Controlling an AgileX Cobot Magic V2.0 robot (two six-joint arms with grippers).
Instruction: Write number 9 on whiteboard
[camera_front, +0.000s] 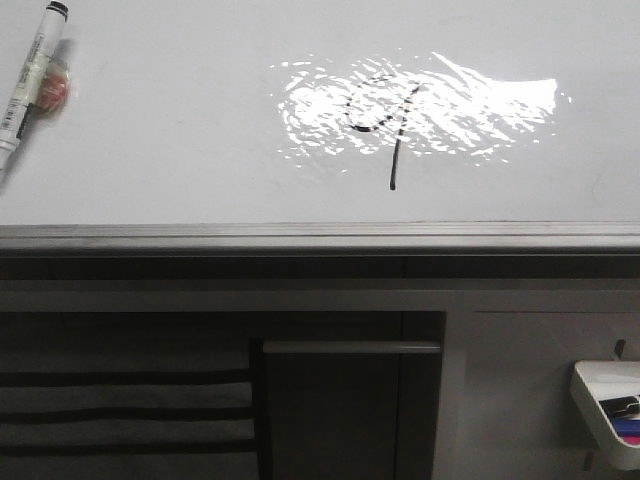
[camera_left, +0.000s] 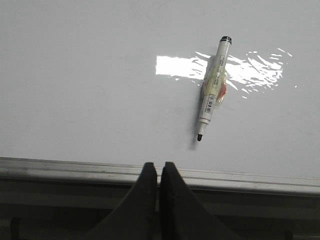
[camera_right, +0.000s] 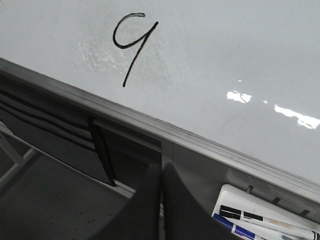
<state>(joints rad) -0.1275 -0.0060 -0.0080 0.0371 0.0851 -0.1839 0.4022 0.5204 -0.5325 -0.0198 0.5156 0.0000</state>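
Whiteboard (camera_front: 150, 150) work as I read it from my station, starting at the hands. My left hand (camera_left: 159, 172) has its two dark fingers (camera_left: 142, 200) slightly apart with nothing between them, poised over the grey metal edge strip (camera_left: 60, 169) of the board. My right hand (camera_right: 161, 172) is pressed together and holds nothing; it sits off the board, below that same strip, over the dark frame underneath.

Just beyond the left hand, a white marker (camera_left: 212, 90) lies flat on the glossy surface, uncapped, its black tip toward the hand and its black end away. Something pale pink and yellowish is attached at its middle; I cannot tell what it is. In the front view the marker lies at the far left of the board, slanted, well apart from the writing.

The number 9 (camera_front: 380, 115) sits on the board in thin black strokes: a small open loop with a long straight tail that runs down toward the edge strip. In the front view, it lies across the bright glare patch (camera_front: 470, 105), right of centre.

Near the right hand, a small white tray (camera_right: 227, 197) hangs below the board's edge, holding more markers (camera_right: 260, 220), one with a blue end.
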